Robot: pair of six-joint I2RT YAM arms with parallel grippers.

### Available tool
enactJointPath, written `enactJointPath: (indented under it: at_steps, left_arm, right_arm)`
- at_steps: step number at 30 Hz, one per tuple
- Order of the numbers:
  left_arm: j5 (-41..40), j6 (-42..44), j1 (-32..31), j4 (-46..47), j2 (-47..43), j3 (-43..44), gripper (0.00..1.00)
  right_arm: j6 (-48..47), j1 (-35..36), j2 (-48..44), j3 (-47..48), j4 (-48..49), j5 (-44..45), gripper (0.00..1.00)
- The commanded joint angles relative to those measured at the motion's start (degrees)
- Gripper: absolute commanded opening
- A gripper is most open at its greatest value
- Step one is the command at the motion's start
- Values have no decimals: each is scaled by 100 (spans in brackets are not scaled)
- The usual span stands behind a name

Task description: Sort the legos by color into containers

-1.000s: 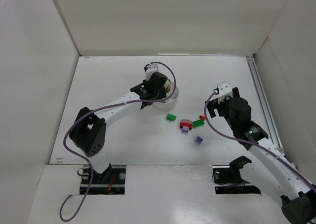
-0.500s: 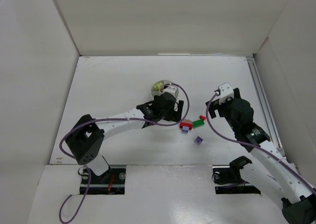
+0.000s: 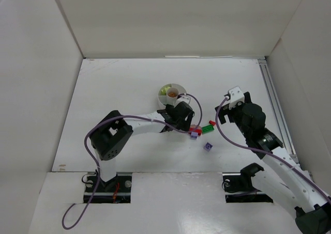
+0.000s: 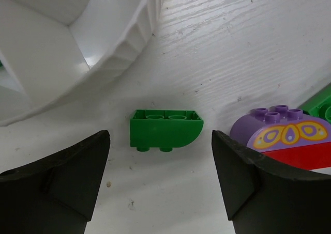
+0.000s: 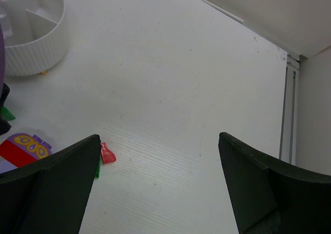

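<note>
The white dish stands mid-table, with orange-brown pieces in its centre well and lime green in a left wedge. My left gripper is open, low over the table just in front of the dish. In the left wrist view, a dark green brick lies on the table just ahead of the gap between the open fingers. A purple-and-red brick lies right beside it and also shows in the top view. My right gripper is open and empty above the table.
A green brick, a small red piece and a purple brick lie between the arms. The red piece also shows in the right wrist view. The dish wall is close behind the green brick. A rail runs along the right edge.
My left gripper has left the dish and come down toward the near right, onto the dark green brick. The dish now shows mostly uncovered. The right arm has barely moved.
</note>
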Motion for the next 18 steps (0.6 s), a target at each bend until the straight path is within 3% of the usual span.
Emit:
enactJointPath:
  at_steps: [1,6,8,14,18]
  left_arm:
    - [-197,52,17,42,-65,320,76]
    - [-118,-1,17,104,-65,320,59]
    - [-65,-1,17,157,-65,320,48]
    - [85,-1,17,104,-117,268,39]
    - [217,-62,17,51,-607,154,36]
  right_arm:
    - [-24,-36,-72,-32,184,-43,100]
    - [-24,-36,-72,-32,184,-43,100]
    - [-24,-36,-72,-32,184,-43,100]
    - [-24,-36,-72,-32,184,-43,100]
    - [-24,-36,-124,-32,184,-43,100]
